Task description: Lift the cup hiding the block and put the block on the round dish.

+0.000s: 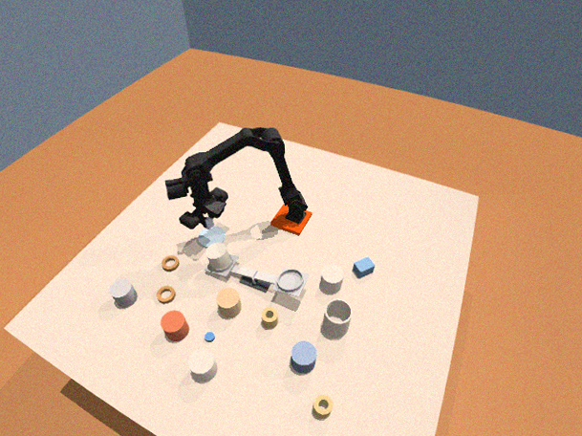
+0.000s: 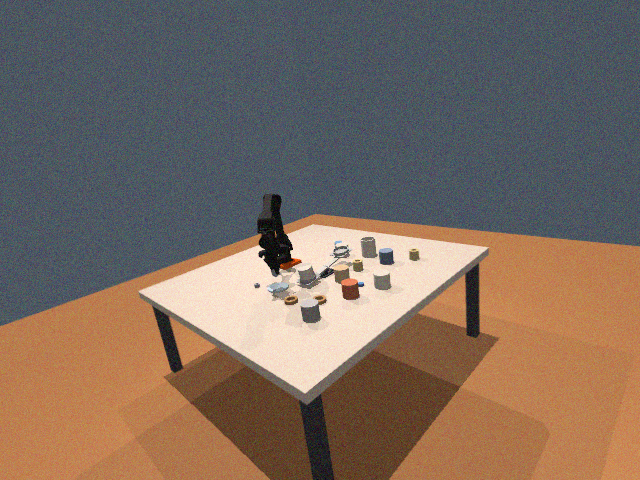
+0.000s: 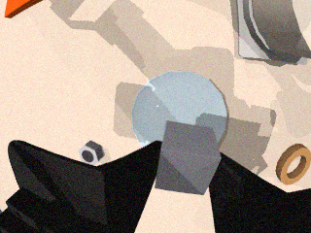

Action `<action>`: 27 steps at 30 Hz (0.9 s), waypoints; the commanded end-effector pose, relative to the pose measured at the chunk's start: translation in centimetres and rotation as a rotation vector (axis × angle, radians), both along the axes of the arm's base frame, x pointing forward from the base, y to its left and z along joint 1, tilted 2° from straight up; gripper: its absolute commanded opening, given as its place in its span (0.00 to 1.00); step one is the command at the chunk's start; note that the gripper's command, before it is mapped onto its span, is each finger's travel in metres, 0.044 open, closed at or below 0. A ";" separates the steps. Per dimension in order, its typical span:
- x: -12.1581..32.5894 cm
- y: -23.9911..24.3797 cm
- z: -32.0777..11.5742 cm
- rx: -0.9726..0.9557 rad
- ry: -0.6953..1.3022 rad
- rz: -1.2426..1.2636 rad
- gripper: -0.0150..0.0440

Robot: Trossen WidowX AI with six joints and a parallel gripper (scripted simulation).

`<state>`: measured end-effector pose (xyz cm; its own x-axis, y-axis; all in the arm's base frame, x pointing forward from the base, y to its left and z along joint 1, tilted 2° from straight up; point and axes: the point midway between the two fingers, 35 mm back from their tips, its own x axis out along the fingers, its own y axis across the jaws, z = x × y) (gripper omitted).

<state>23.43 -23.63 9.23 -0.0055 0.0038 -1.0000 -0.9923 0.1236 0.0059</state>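
My gripper [image 1: 209, 219] [image 2: 274, 269] [image 3: 186, 151] is shut on a grey block [image 1: 209, 223] [image 2: 275, 273] [image 3: 190, 141]. It holds the block in the air above the light blue round dish [image 1: 210, 237] [image 2: 278, 287] [image 3: 170, 92]; in the wrist view the block covers the dish's near edge. One pale cup [image 1: 218, 256] [image 2: 306, 273] [image 3: 284, 24] stands upside down on the near end of the balance [image 1: 263, 274], close beside the dish. The balance's other end, a ringed pan [image 1: 279, 281] [image 2: 341, 253], bears no cup. No cup is above the dish.
A hex nut [image 2: 256, 285] [image 3: 91, 152] and brown rings [image 1: 170, 262] [image 2: 291, 300] [image 3: 293, 165] lie near the dish. A pale cylinder [image 1: 331, 278], an open grey cylinder [image 1: 337, 319] and a blue block [image 1: 363, 266] are beyond the bare pan. Several coloured cylinders stand farther out.
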 end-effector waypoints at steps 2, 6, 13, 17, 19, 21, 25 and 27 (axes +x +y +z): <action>-0.3 -0.2 -0.8 -0.001 0.006 0.009 0.25; -0.3 -0.2 -2.2 -0.001 0.006 0.009 0.25; -0.3 -0.1 -4.3 -0.001 0.006 0.009 0.25; -0.3 -0.1 -4.4 -0.001 0.006 0.009 0.25; -0.3 -0.1 -4.6 -0.001 0.006 0.009 0.25; -0.3 -0.1 -4.8 -0.001 0.006 0.009 0.25; -0.3 -0.1 -5.5 -0.001 0.006 0.009 0.25; -0.3 -0.1 -5.8 -0.001 0.006 0.009 0.25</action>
<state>23.26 -23.81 4.13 -0.0026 0.0014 -1.0000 -0.9928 0.1200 0.0028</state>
